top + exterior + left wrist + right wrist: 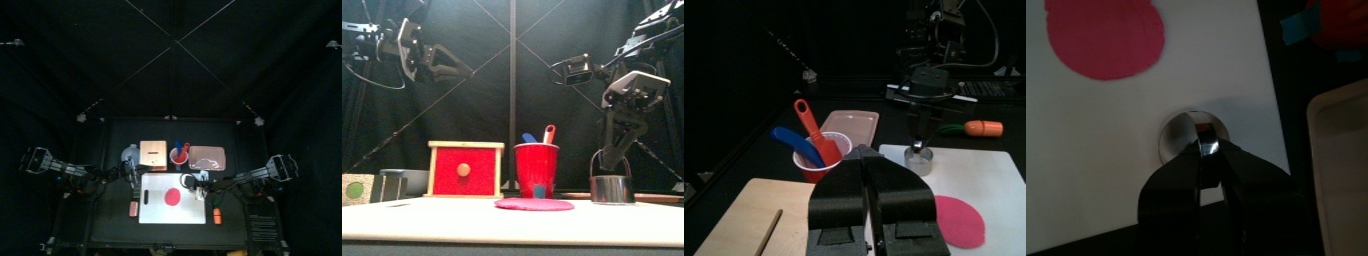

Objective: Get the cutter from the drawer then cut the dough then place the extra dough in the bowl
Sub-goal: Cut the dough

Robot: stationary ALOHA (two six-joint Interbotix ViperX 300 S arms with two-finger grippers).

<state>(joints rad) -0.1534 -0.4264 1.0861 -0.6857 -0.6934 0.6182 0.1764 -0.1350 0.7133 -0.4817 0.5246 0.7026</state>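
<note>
White board (152,216) fills the top view's lower middle; wooden box (465,170) stands left of red cup (536,168); dough (533,204) lies front centre; right gripper (613,165) clamps the cutter (612,188) at lower right; left gripper (869,168), upper left, is closed on nothing

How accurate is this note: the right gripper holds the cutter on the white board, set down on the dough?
Wrong in one respect: the cutter is not on the dough. The right gripper holds it on the white board, on a bare part beside the dough and apart from it; the right wrist view shows this.
</note>
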